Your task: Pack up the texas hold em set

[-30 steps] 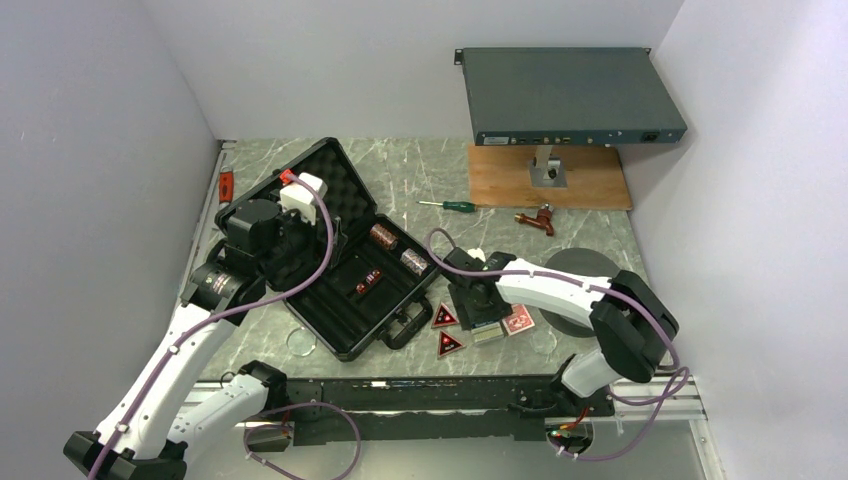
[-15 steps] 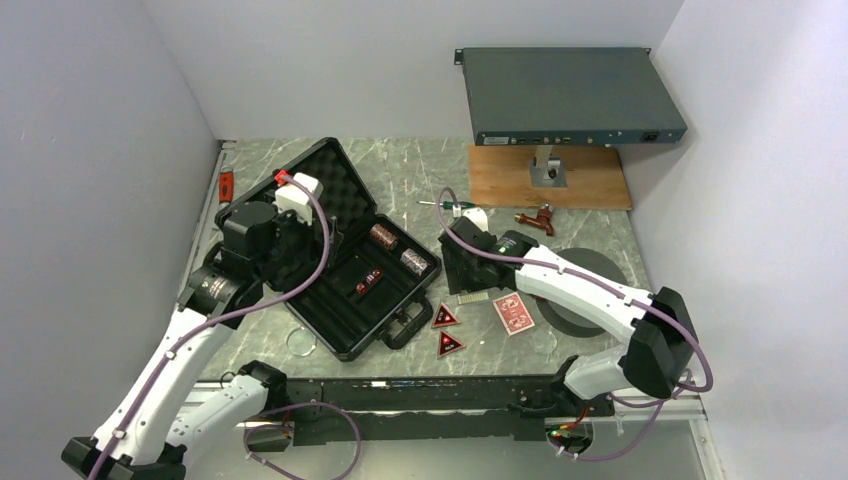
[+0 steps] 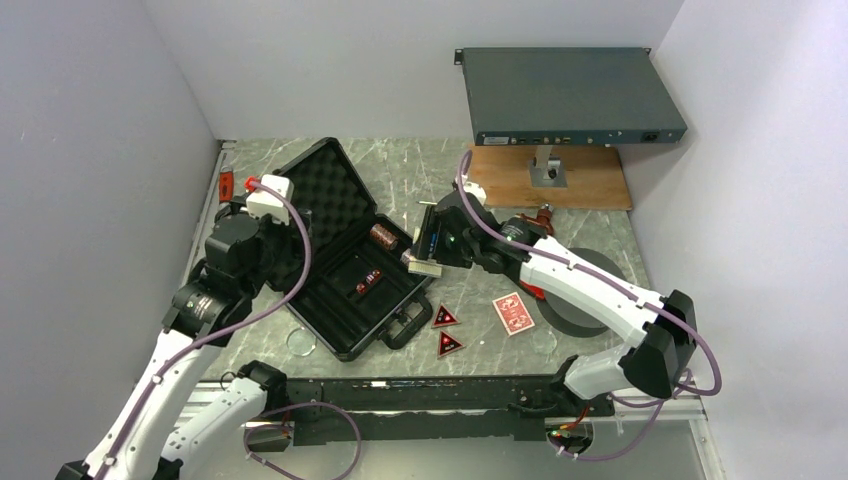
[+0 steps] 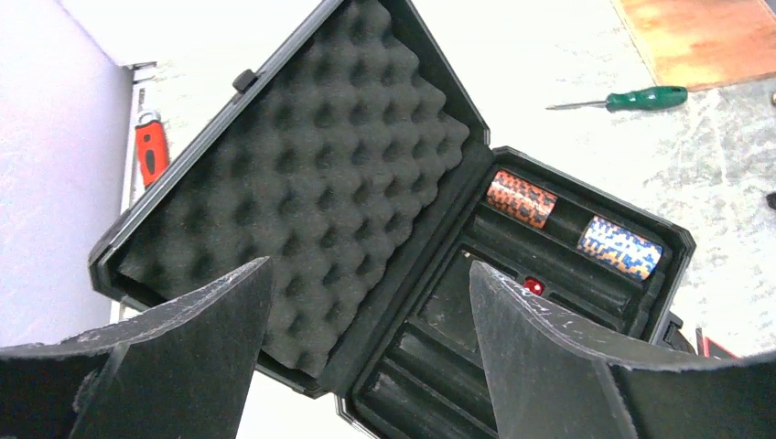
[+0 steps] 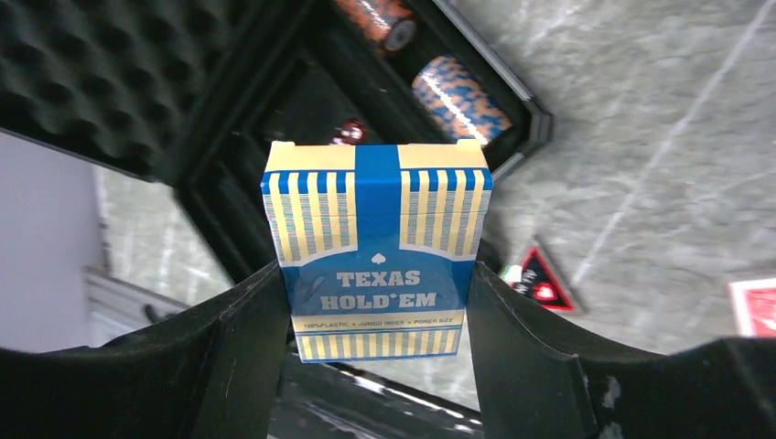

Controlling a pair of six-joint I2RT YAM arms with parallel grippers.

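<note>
Grey-veined marble tabletop (image 3: 420, 170) boxed in by pale walls, viewed from overhead and from both wrists.

Centre left: black hard briefcase (image 3: 318, 322) lying open, with the lid of egg-crate foam (image 4: 311, 174) swung back and the slotted tray on the side nearer the right arm.

Left gripper (image 4: 366, 274): poised over the hinge line, fingers (image 4: 183, 347) spread wide, nothing between them. Foam lid below and to its left, tray below and to its right. Past the right-hand finger, in the tray's far slots: orange-and-black chip roll (image 4: 520, 198) and blue-and-white chip roll (image 4: 620, 247), side by side but apart. Small red piece (image 4: 533, 286) just nearer the gripper than the rolls.

Right gripper (image 5: 371, 274): clamped on blue-and-cream card deck (image 5: 377, 219) printed "TEXAS HOLD'EM", one finger pressed against each long side. Deck upright between the fingers, raised over the tray's right-hand corner. Both chip rolls lie directly past the deck's top edge.

Bare table below and to the right of that gripper: red-backed card deck (image 3: 513, 313), lying flat. Pair of red-and-black triangular tokens (image 3: 445, 318) beside the case handle (image 3: 405, 325), apart from each other and from the red deck.

Farther out from both grippers: green-handled screwdriver (image 4: 641, 97) on the table beyond the case. Grey flat rack-mount box (image 3: 570, 95) raised over a wooden board (image 3: 590, 178) at the far side.
</note>
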